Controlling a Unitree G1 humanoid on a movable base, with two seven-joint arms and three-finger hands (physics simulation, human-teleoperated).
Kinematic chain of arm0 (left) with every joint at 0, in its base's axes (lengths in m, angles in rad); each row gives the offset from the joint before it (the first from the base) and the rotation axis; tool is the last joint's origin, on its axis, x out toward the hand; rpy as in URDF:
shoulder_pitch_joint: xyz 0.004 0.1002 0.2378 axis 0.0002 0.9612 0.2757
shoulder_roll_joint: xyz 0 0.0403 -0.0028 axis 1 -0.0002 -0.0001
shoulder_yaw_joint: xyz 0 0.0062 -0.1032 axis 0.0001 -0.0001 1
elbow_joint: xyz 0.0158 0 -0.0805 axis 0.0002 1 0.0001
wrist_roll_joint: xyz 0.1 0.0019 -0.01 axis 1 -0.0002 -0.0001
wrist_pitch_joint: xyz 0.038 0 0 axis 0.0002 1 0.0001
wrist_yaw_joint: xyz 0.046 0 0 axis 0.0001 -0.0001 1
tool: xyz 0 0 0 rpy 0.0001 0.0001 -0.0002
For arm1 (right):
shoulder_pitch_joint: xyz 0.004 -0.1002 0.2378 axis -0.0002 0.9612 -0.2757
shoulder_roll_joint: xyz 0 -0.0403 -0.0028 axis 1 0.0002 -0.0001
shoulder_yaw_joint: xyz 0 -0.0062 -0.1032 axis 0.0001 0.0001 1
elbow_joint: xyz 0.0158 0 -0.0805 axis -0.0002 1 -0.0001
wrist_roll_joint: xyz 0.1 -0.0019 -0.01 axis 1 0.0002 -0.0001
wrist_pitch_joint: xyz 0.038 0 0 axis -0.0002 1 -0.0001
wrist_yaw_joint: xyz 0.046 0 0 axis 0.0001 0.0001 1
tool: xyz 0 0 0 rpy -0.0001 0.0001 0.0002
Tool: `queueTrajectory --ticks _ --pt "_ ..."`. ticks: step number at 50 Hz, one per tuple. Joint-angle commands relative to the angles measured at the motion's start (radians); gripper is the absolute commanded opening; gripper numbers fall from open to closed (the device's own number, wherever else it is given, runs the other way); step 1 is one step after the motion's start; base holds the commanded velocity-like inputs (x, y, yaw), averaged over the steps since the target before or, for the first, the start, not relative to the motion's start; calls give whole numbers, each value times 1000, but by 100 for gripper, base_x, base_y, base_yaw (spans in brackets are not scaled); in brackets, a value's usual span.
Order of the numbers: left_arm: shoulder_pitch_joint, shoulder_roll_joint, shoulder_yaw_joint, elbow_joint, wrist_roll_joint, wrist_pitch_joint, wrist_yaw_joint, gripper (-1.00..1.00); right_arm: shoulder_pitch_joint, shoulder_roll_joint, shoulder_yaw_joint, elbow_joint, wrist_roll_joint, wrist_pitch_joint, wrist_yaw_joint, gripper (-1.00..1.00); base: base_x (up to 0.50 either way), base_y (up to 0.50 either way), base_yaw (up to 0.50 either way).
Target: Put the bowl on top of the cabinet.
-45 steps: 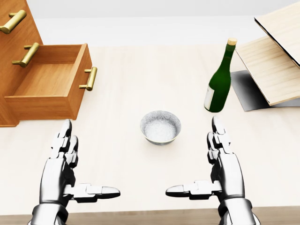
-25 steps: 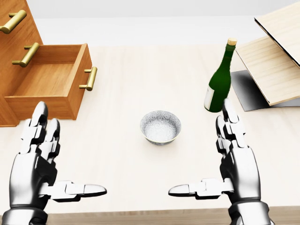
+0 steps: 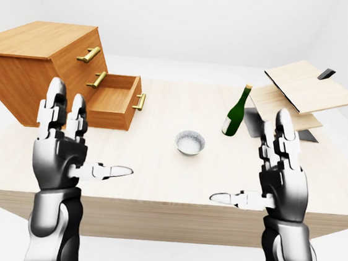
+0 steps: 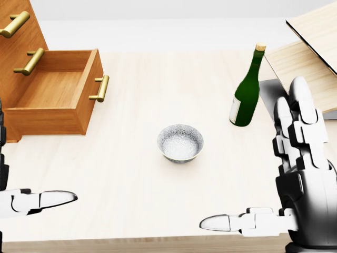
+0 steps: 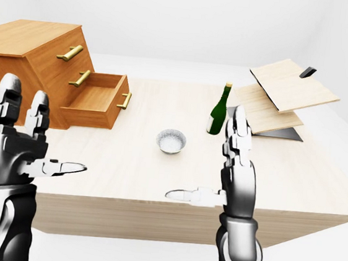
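Observation:
A small grey speckled bowl (image 4: pixel 180 143) sits upright on the pale wooden table (image 4: pixel 158 79), near its middle. The wooden cabinet (image 3: pixel 38 60) stands at the left of the table, its flat top (image 3: pixel 43 37) bare and its lowest drawer (image 4: pixel 52 92) pulled out. My left hand (image 3: pixel 92 140) is raised below and left of the bowl, open, with fingers (image 3: pixel 64 109) pointing up. My right hand (image 3: pixel 251 167) is raised below and right of the bowl, also open and holding nothing. Neither hand touches the bowl.
A green wine bottle (image 4: pixel 246 89) stands upright to the right of the bowl, close to my right hand's fingertips in the head view. Tilted wooden boards (image 3: pixel 303 88) rest at the table's right. The table's near edge (image 3: pixel 153 206) runs just under my hands.

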Motion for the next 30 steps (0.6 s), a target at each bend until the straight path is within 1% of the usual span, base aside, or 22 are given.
queueTrajectory --ticks 1,5,6,7,8,10,11,14,16,20,24,28,30 --pt "-52 29 75 -28 -72 0 29 100 29 8 -27 -60 -10 0 21 100 0 0 0" --pt "-75 44 102 -18 -110 0 46 100 29 9 -24 -75 -14 0 23 100 0 0 0" --pt "-86 49 118 -16 -141 0 56 100 29 10 -25 -76 -12 0 24 100 0 0 0" --pt "-95 54 127 -13 -154 0 71 100 29 10 -25 -77 -12 0 25 100 0 0 0" --pt "-112 58 149 19 -167 0 93 100 28 9 -24 -79 -14 0 25 100 0 0 0" --pt "-122 73 162 48 -189 0 114 100 30 10 -25 -78 -13 0 27 100 0 0 0" --pt "-143 89 187 63 -216 0 136 100 29 10 -25 -80 -13 0 27 100 0 0 0" --pt "-175 136 227 89 -275 0 175 100 30 10 -24 -81 -12 0 28 100 0 0 0" --pt "-206 177 268 122 -322 0 205 100 30 10 -24 -83 -12 0 28 100 0 0 0" --pt "-238 243 317 165 -404 0 261 100 28 10 -22 -85 -12 0 27 100 0 0 0" --pt "-251 295 345 203 -455 0 302 100 26 10 -17 -81 -12 0 25 100 0 0 0" --pt "-257 324 363 217 -497 0 341 100 26 9 -9 -83 -13 0 24 100 0 0 0" --pt "-258 337 370 223 -510 0 349 100 27 8 -8 -85 -14 0 23 100 0 0 0"
